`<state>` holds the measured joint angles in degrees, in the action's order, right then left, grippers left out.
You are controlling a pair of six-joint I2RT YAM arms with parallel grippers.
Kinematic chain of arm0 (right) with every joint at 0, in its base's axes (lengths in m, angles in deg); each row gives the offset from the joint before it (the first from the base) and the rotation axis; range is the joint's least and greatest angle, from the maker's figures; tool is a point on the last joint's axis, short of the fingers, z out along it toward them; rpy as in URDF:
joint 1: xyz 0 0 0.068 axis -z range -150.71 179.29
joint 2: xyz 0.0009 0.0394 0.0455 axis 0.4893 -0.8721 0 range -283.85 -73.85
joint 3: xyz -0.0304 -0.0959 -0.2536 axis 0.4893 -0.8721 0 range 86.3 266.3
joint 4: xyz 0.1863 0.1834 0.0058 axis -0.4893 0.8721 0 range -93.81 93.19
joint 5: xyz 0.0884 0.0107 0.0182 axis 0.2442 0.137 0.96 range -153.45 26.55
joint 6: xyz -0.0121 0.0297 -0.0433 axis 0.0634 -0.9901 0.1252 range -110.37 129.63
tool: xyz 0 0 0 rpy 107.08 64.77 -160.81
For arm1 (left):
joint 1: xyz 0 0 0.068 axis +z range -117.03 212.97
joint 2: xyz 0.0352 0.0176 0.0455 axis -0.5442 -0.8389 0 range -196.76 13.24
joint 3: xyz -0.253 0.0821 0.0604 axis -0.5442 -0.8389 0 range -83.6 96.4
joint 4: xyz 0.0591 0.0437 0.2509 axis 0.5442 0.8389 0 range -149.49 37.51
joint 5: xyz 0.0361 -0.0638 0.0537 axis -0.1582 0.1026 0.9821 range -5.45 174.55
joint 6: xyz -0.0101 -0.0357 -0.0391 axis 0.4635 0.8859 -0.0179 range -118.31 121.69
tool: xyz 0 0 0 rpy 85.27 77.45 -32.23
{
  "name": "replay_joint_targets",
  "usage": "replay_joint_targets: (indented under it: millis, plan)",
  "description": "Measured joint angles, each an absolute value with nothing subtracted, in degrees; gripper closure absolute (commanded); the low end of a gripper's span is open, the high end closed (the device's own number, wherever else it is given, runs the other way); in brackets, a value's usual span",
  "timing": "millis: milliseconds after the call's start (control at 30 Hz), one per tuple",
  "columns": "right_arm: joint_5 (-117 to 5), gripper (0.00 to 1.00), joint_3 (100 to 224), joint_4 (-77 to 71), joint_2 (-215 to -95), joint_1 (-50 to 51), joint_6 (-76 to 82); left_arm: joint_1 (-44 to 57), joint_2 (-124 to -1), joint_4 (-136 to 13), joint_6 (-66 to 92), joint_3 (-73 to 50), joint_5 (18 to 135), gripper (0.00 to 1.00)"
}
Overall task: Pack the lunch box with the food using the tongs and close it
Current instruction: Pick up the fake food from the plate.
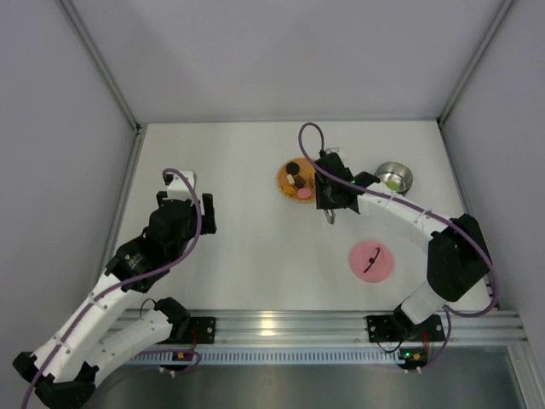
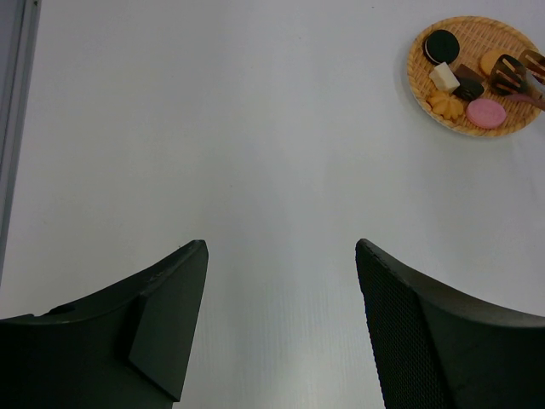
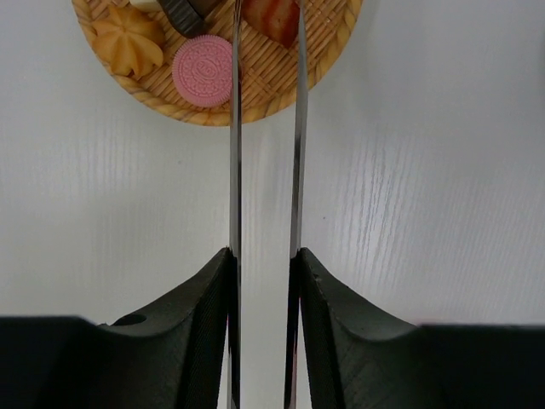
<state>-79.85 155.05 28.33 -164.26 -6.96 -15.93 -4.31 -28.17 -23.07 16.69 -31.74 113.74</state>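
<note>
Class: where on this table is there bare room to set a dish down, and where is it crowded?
Bare: the middle, between the left gripper and woven mat; also the far-left corner. Crowded: right half, around mat, tongs, lunch box and pink lid.

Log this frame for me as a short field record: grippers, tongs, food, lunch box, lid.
left gripper: open, over bare table, holding nothing
right gripper: shut on tongs
tongs: tips either side of an orange piece on the mat
food: several pieces on mat
lunch box: open, right of mat in top view
lid: pink, flat on table, apart from lunch box
</note>
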Motion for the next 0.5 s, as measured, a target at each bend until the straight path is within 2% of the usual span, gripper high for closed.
replay_joint_targets:
  millis: [300, 500]
  plan:
    - [-80.0, 0.79, 156.2, 28.6, -164.3, -7.0, -16.0, -4.3, -28.2, -23.1, 16.7, -31.7, 113.7, 0.25]
    - [-81.5, 0.79, 157.4, 29.4, -163.3, -7.0, -15.9, -4.3, -28.2, -23.1, 16.7, -31.7, 113.7, 0.25]
